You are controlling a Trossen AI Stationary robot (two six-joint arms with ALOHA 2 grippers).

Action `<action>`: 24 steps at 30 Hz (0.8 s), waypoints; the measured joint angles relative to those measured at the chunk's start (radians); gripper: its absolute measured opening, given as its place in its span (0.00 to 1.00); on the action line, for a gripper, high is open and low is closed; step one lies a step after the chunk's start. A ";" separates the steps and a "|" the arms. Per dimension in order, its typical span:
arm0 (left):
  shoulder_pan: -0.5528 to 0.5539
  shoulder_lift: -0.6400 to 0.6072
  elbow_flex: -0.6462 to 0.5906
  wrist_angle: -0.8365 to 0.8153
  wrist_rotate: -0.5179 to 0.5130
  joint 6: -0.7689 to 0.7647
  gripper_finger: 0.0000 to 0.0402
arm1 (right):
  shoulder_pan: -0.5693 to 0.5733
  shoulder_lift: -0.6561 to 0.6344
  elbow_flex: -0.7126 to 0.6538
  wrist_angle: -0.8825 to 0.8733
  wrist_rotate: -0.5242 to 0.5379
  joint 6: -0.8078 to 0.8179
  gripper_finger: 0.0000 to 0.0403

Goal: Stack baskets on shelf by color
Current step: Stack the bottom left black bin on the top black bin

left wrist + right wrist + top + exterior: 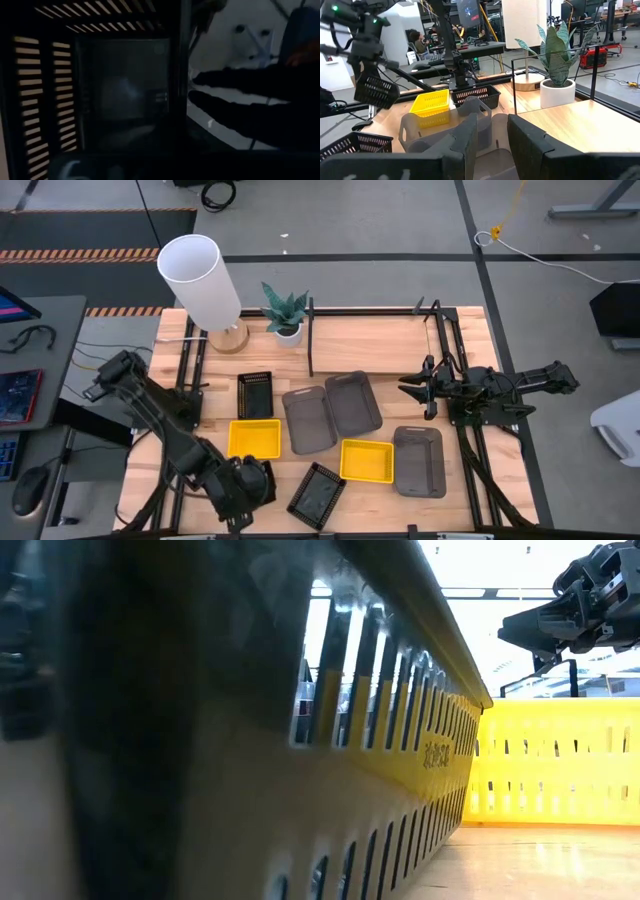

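Observation:
My left gripper (250, 483) is over the table's near left part, shut on a black mesh basket (376, 92) that fills the left wrist view (100, 85). Two more black baskets rest on the table, one (254, 394) upright and one (317, 493) turned askew near the near edge. Two yellow baskets (255, 438) (367, 460) and three grey baskets (305, 418) (353, 400) (419, 460) lie flat on the table. The shelf (370, 340) stands at the far side. My right gripper (410, 387) hovers open by the shelf's near right corner, touching nothing. My left gripper holds the black basket by its upper rim (372, 77), coming from above and pointing down. The basket is lifted clear of the table and hangs tilted below the fingers. Whether one finger is inside the wall, I cannot tell.
A white cylindrical lamp (205, 285) and a potted plant (286, 313) stand at the table's far left, beside the shelf. The shelf's thin black posts (512, 100) rise just ahead of my right gripper. People sit at desks in the room beyond.

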 joint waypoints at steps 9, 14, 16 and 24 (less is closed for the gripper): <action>0.046 -0.138 0.000 -0.041 -0.055 0.045 0.01 | 0.000 0.000 0.000 0.000 0.000 0.000 0.28; 0.067 -0.182 0.000 -0.041 -0.090 0.154 0.02 | 0.000 0.000 0.000 0.000 0.000 0.000 0.28; 0.089 -0.185 0.001 -0.033 -0.093 0.185 0.02 | 0.000 0.000 0.000 0.000 0.000 0.000 0.28; 0.188 -0.171 0.001 0.097 -0.094 0.130 0.02 | 0.000 0.000 0.000 0.000 0.000 0.000 0.28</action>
